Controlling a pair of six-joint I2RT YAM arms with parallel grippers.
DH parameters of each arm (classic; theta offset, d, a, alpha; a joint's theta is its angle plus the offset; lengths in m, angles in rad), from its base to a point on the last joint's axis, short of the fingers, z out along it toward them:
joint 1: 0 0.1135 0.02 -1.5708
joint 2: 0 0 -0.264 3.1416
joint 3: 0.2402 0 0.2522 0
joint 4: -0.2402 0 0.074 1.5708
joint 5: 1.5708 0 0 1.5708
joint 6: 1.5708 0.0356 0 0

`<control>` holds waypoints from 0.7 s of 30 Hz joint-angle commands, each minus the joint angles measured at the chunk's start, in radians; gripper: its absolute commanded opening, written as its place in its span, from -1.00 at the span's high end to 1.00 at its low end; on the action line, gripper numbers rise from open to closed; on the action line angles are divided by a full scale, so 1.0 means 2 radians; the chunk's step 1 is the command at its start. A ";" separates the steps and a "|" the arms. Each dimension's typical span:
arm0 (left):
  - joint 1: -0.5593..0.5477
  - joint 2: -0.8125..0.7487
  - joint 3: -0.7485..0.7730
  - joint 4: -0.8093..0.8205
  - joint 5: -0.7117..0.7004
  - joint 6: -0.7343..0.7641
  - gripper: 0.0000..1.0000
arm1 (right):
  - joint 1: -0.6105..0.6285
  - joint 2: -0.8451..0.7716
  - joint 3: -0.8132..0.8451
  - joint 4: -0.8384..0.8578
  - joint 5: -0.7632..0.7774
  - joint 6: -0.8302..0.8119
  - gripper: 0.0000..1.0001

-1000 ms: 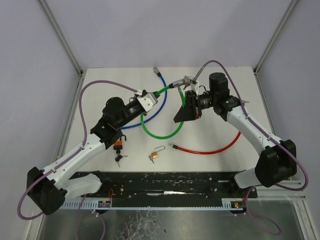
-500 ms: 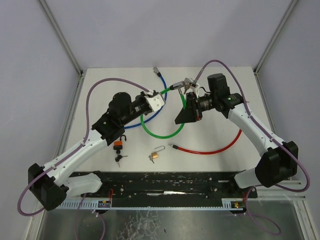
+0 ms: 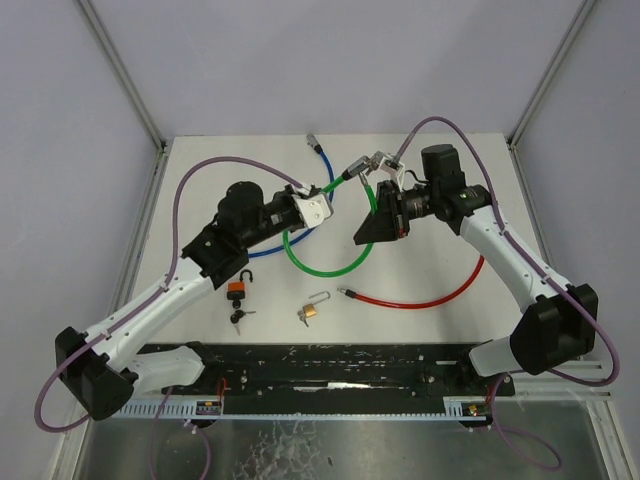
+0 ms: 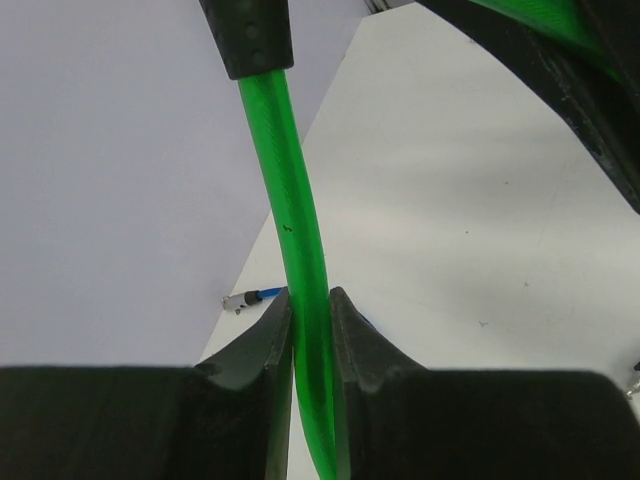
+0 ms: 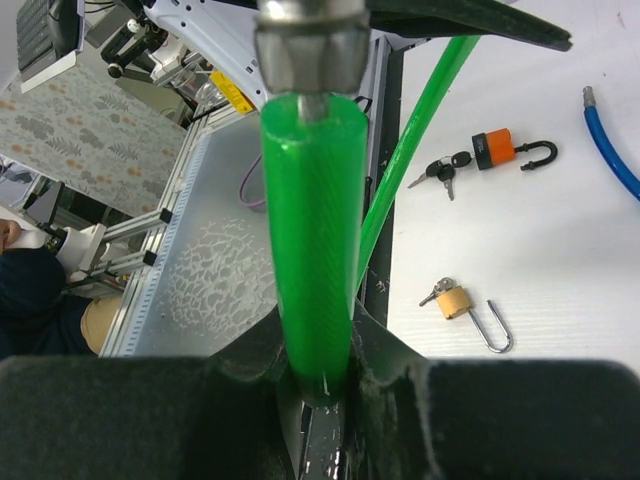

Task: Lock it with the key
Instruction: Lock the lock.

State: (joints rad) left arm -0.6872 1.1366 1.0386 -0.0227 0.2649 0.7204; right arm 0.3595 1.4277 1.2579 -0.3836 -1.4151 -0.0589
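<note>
A green cable lock (image 3: 330, 268) loops over the white table, both ends lifted. My left gripper (image 3: 322, 203) is shut on the green cable (image 4: 285, 180) just below its black lock head (image 4: 250, 35). My right gripper (image 3: 383, 170) is shut on the cable's other end (image 5: 310, 200), whose metal tip (image 5: 310, 50) points away from the fingers. In the top view the two ends are close together above the table's far middle. A bunch of small keys (image 3: 238, 317) lies by an orange padlock (image 3: 238, 288). I cannot tell whether a key sits in the lock head.
A brass padlock (image 3: 310, 313) with a key in it and its shackle open lies near the front. A red cable (image 3: 430, 298) curves at the right. A blue cable (image 3: 318, 148) runs from the back under the left arm. Frame posts stand at both back corners.
Both grippers have stayed nearly in place with the green cable. The left one has turned a little. Both grips are unchanged.
</note>
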 commanded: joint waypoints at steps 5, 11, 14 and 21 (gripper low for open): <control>-0.016 0.030 0.020 -0.097 0.068 0.044 0.99 | -0.003 -0.019 0.021 0.044 -0.013 0.006 0.95; -0.017 0.012 0.001 -0.080 0.066 0.044 0.99 | -0.009 -0.003 0.084 -0.112 0.037 -0.111 0.90; -0.016 0.007 -0.006 -0.071 0.061 0.042 0.99 | -0.020 -0.002 0.087 -0.116 0.035 -0.109 0.89; -0.016 0.000 -0.015 -0.060 0.060 0.038 0.99 | -0.035 -0.011 0.074 -0.077 0.023 -0.069 0.89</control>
State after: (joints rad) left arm -0.6872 1.1378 1.0477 -0.0555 0.2649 0.7456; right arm 0.3164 1.4334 1.3567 -0.6453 -1.3323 -0.2203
